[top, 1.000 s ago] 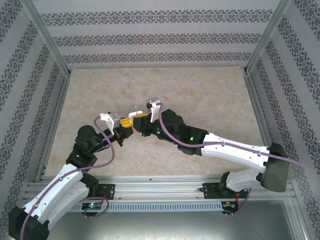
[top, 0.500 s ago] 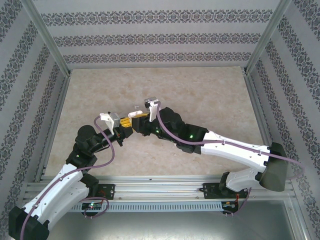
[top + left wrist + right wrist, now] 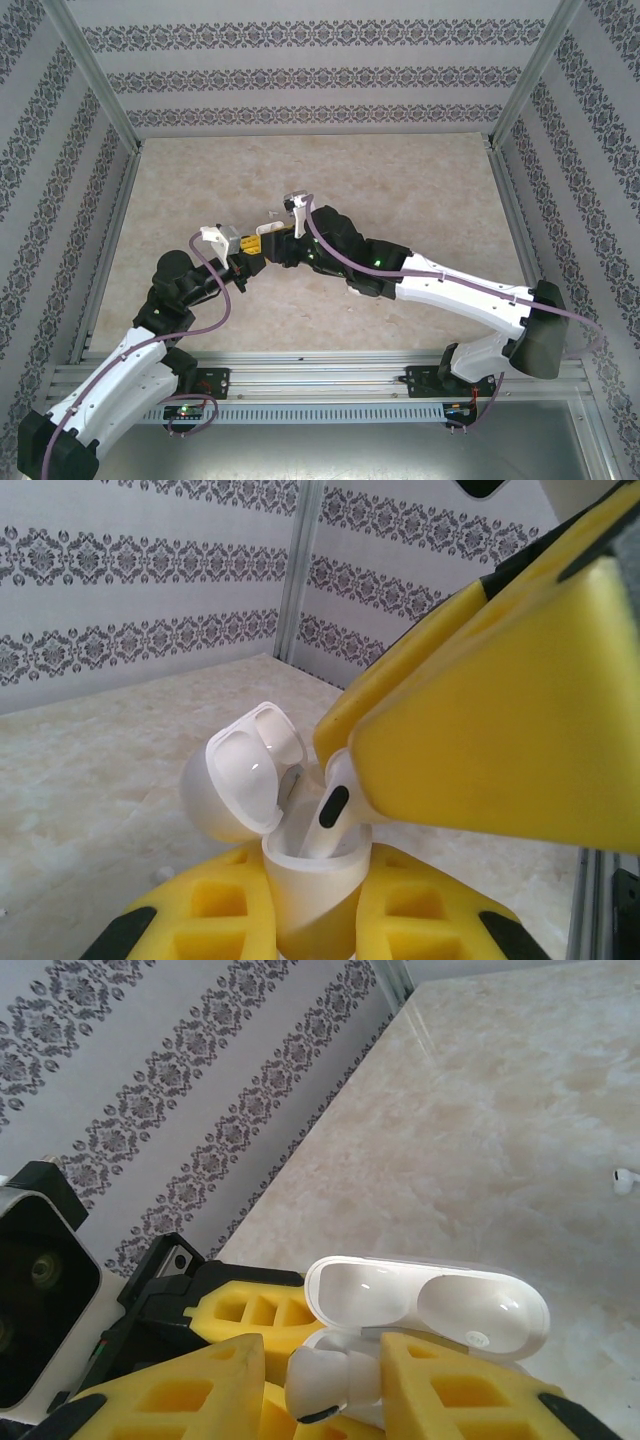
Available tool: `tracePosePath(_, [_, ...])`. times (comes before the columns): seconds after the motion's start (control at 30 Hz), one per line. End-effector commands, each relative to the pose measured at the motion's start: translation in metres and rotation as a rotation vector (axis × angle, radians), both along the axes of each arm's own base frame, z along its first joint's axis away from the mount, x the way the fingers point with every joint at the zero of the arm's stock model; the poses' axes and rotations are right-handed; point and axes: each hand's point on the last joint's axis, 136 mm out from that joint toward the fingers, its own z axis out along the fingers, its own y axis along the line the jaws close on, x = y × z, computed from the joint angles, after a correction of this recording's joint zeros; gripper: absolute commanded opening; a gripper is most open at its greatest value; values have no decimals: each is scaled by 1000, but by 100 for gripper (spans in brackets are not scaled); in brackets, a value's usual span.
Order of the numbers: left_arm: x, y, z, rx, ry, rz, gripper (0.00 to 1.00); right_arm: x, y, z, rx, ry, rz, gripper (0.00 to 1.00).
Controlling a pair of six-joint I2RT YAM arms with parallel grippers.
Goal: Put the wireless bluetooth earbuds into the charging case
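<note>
- Marbled beige tabletop (image 3: 400, 190), matte finish, with patterned walls (image 3: 300, 80) on three sides.
- Left gripper (image 3: 310, 920), bottom centre of its wrist view, is clamped narrow on the charging case (image 3: 305, 880). The case is glossy white and rounded, with its lid (image 3: 255, 765) hinged open to the left.
- Right gripper (image 3: 325, 1365) has blocky yellow fingers with moulded pockets, set either side of an earbud (image 3: 326, 825). Can't tell whether they pinch it or just sit beside it.
- Earbud is smooth white, stem down inside the case mouth, head above the rim, leaning right.
- Step looks like seating the first bud. Next move probably calls for a straight push until flush, then backing off without dragging it out.
- Second earbud (image 3: 624, 1180) lies on the tabletop at the right edge of the right wrist view, well apart from the case.
</note>
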Motion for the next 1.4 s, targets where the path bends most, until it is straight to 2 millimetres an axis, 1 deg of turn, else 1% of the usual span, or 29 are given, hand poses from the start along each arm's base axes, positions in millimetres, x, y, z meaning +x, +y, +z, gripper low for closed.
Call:
tracePosePath(0.0, [-7, 0, 44, -82, -143, -19, 0, -8, -1, -31, -97, 99, 36, 35])
tracePosePath(0.2, [-6, -1, 39, -81, -128, -24, 0, -6, -4, -37, -149, 133, 35, 33])
tracePosePath(0.43, [-11, -5, 35, -82, -109, -62, 0, -4, -8, -45, -179, 172, 54, 29])
tracePosePath(0.67, [-16, -10, 32, -77, -98, -101, 0, -7, -6, -46, -208, 189, 120, 27])
tracePosePath(0.83, [-18, -12, 33, -78, -98, -123, 0, -9, -4, -51, -253, 207, 165, 27])
tracePosePath(0.9, [-19, -12, 33, -77, -100, -124, 0, -10, -2, -52, -260, 213, 178, 28])
tracePosePath(0.97, [-19, -12, 33, -78, -101, -124, 0, -11, -2, -52, -265, 219, 183, 32])
tracePosePath(1.03, [-18, -12, 33, -77, -98, -124, 0, -11, -2, -50, -264, 219, 185, 36])
tracePosePath(1.13, [-18, -12, 33, -76, -99, -126, 0, -10, -3, -45, -263, 209, 178, 40])
tracePosePath(1.23, [-18, -13, 33, -73, -100, -130, 0, -8, -6, -39, -269, 196, 170, 41])
tracePosePath(1.37, [-18, -14, 33, -73, -101, -134, 0, -5, -10, -37, -292, 193, 147, 41])
